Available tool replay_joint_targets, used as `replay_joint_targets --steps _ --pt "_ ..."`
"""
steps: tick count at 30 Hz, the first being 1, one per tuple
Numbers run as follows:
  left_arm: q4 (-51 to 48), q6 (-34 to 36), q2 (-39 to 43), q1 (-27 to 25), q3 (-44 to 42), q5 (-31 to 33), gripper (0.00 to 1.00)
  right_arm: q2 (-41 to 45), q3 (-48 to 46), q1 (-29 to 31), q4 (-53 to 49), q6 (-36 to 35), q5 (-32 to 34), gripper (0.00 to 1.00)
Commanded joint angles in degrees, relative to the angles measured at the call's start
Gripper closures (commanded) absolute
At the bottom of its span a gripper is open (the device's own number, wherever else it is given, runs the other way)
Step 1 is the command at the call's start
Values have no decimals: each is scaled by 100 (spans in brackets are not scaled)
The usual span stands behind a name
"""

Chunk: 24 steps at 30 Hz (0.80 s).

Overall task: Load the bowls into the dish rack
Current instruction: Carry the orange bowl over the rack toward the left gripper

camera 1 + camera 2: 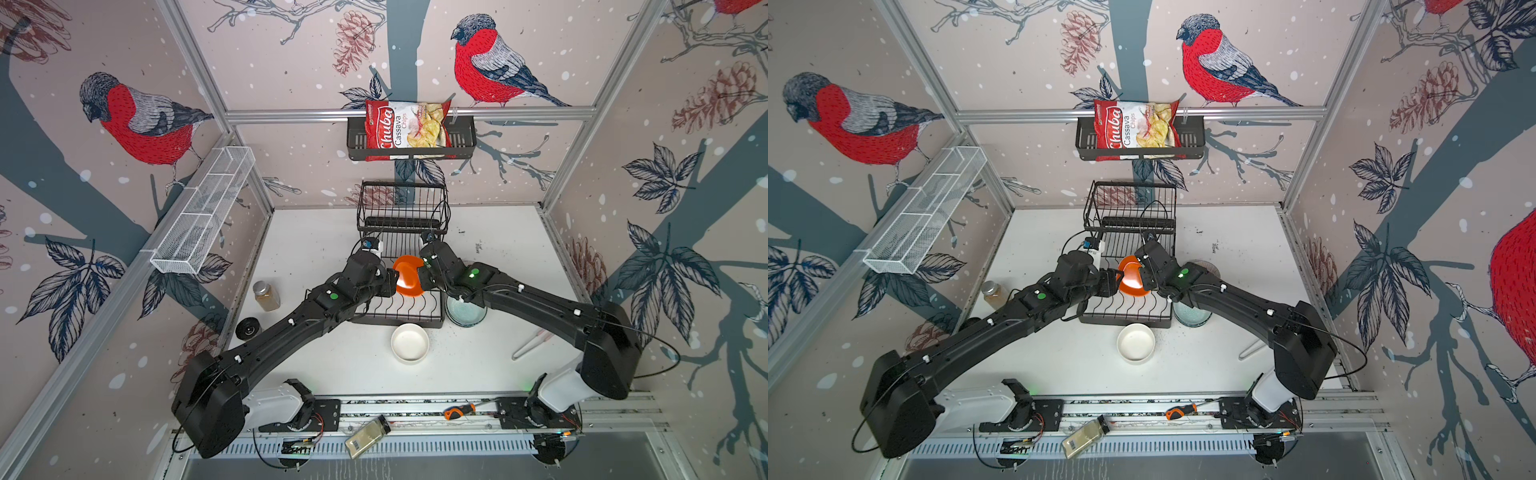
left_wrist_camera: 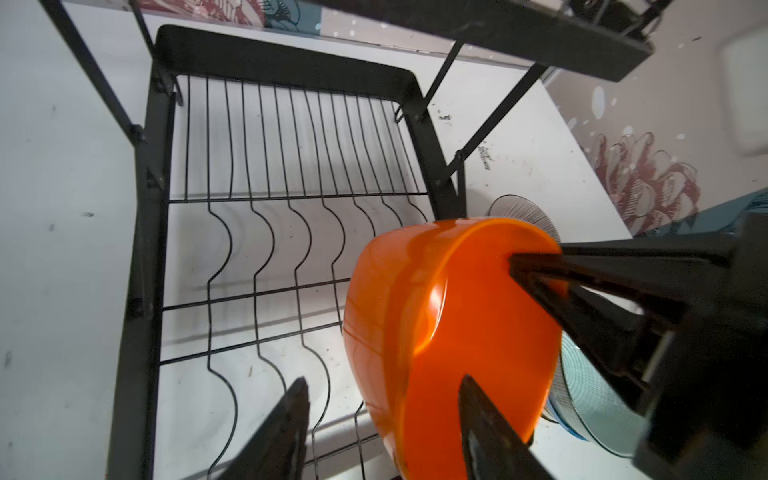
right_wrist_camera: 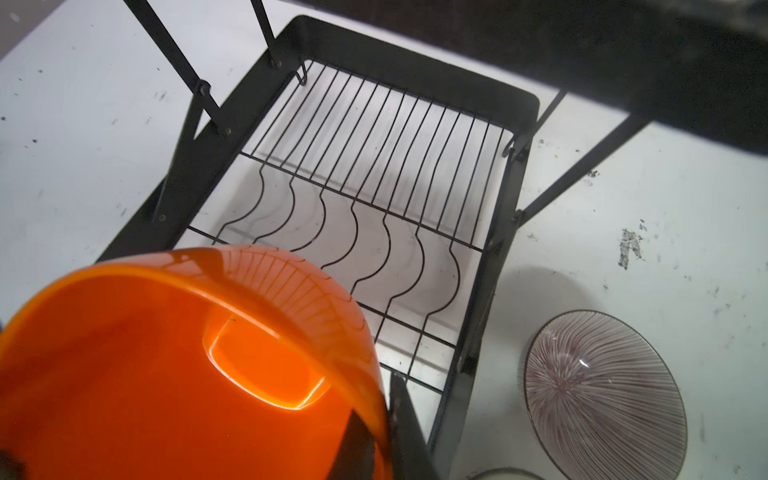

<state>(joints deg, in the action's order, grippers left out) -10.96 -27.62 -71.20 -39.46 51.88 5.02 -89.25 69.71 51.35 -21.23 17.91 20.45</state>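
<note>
An orange squarish bowl (image 1: pixel 409 276) (image 1: pixel 1133 278) hangs tilted on its side above the wavy lower grid of the black dish rack (image 1: pixel 399 309) (image 2: pixel 266 166). My right gripper (image 1: pixel 422 272) (image 3: pixel 376 399) is shut on its rim, one finger inside and one outside. My left gripper (image 1: pixel 390 274) (image 2: pixel 384 380) straddles the opposite rim, open, its outer finger clear of the wall. A white bowl (image 1: pixel 410 343), a mint-green bowl (image 1: pixel 465 311) and a brown-striped bowl (image 3: pixel 602 395) sit on the table beside the rack.
The rack's raised basket (image 1: pixel 403 208) stands at its far end. An amber jar (image 1: pixel 266 296) and a black disc (image 1: pixel 248 328) lie left, white tongs (image 1: pixel 530 343) right. On the walls hang a shelf with a chips bag (image 1: pixel 411 133) and a white mesh trough (image 1: pixel 203 212).
</note>
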Motion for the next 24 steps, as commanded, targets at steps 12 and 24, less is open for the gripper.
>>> replay_joint_targets --steps 12,24 --pt "-121 175 -407 -63 268 993 54 -177 225 204 190 77 59 99" --pt "-299 196 -761 -158 496 1363 68 -330 289 361 223 160 135 99"
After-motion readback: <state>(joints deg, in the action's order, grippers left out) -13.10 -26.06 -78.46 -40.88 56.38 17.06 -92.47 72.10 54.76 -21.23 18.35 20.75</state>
